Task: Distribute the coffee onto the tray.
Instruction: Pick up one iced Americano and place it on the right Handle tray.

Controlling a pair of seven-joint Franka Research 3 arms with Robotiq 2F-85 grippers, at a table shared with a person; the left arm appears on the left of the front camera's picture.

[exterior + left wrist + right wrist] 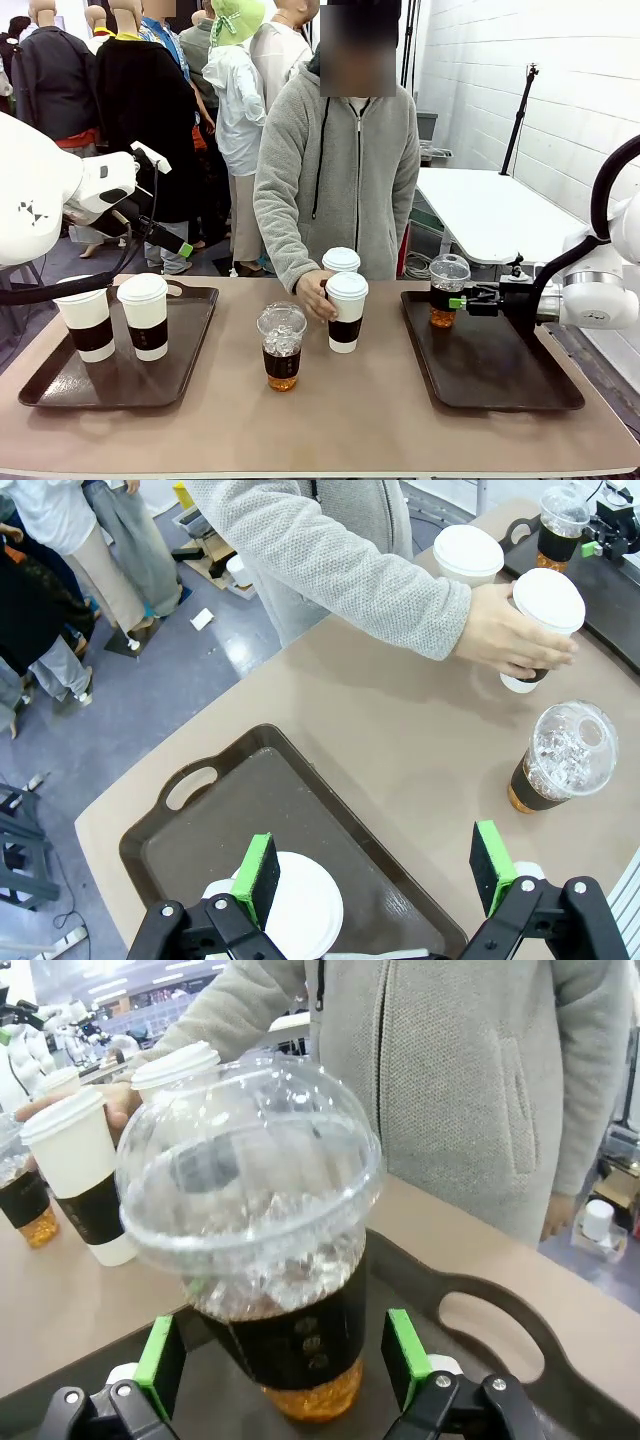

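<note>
Six cups total. Two paper cups (87,318) (145,315) stand upright, side by side, on the left tray (195,330). My left pincer (375,870) hangs above that tray with its jaws wide. In the left wrist view one white lid sits right under my near finger.

My right pincer (455,303) is level with the iced cup (449,290), which is on the right tray (500,370) at its far left corner, near the handle cut-out. Jaws are apart. The green pads (160,1355) flank the cup's dark band with a slim gap each side, so as far as I can see it is straddling the cup, not clamping it. The cup is upright with its base on the tray.

Three cups stand on the bare table (400,430) between the trays:
- second iced cup (281,345), nearest me
- front paper cup (346,312), just beside it on my right
- rear paper cup (341,260), close behind the front one; can't tell if they touch

The person's hand (318,295) wraps the front paper cup from the left.
</note>
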